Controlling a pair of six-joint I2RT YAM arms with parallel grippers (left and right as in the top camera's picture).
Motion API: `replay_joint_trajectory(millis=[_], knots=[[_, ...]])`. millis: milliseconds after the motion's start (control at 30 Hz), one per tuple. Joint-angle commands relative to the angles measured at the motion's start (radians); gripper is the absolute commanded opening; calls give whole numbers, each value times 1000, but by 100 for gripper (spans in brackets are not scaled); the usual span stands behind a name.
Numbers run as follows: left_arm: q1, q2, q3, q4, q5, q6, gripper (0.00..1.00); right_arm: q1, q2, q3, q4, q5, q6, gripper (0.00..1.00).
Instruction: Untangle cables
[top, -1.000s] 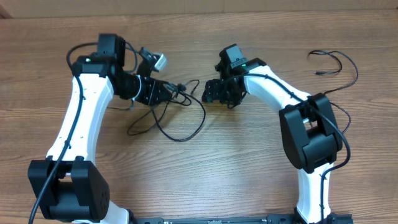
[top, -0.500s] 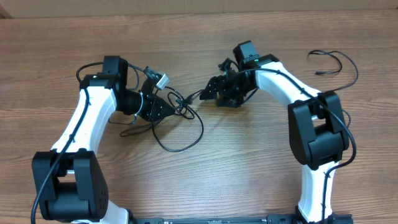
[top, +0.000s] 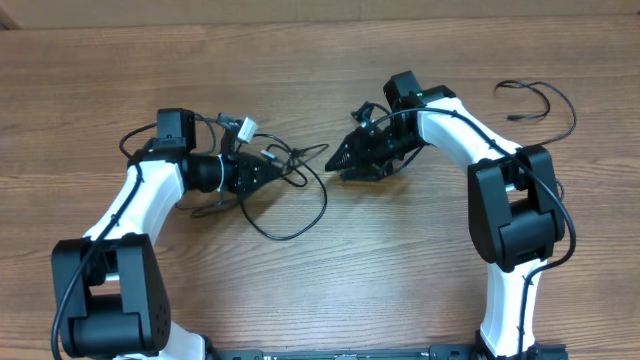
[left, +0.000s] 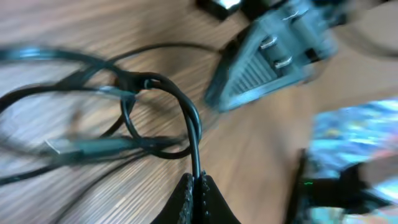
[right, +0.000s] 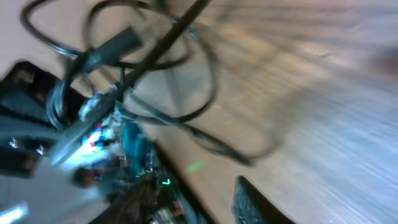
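The cables (top: 295, 170) form a black tangle of thin cords between the two arms, with one loop (top: 292, 232) trailing toward the table's front. My left gripper (top: 274, 168) points right and is shut on one black cord (left: 196, 149) just below the knot (left: 144, 81). From the other side my right gripper (top: 336, 160) points left at the tangle, its tip close to a cord end. The blurred right wrist view shows both fingers, apart (right: 252, 199), bare wood beside them, and the cords (right: 149, 56) ahead of them, none between the jaws.
A white plug (top: 245, 127) lies beside the left wrist. A separate thin black cable (top: 545, 95) curls at the back right, behind the right arm. Both arm bases stand at the table's front edge.
The left arm has swung down and now lies flatter, still gripping its cord. The right gripper has turned to point left at the tangle. The white plug and the loop have shifted.
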Motion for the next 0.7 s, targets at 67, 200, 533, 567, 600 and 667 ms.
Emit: replay_joint_trajectory(millis=[67,200,533,567,600,667], knots=[[40,-17,-2,23,350,135,4,-1,-3,0,21,-305,-192,34],[37,-17,-2,-9,335,204,4,-1,-3,0,71,-409,-191,39],[36,-17,-3,-133,308,397,4,1,-3,0,202,-571,-95,43],[36,-17,-3,-140,308,410,4,3,-3,0,211,-571,-74,43],[36,-17,-3,-143,308,418,4,6,-3,0,221,-571,-44,43],[36,-17,-3,-152,308,445,4,11,-3,0,227,-561,19,44]])
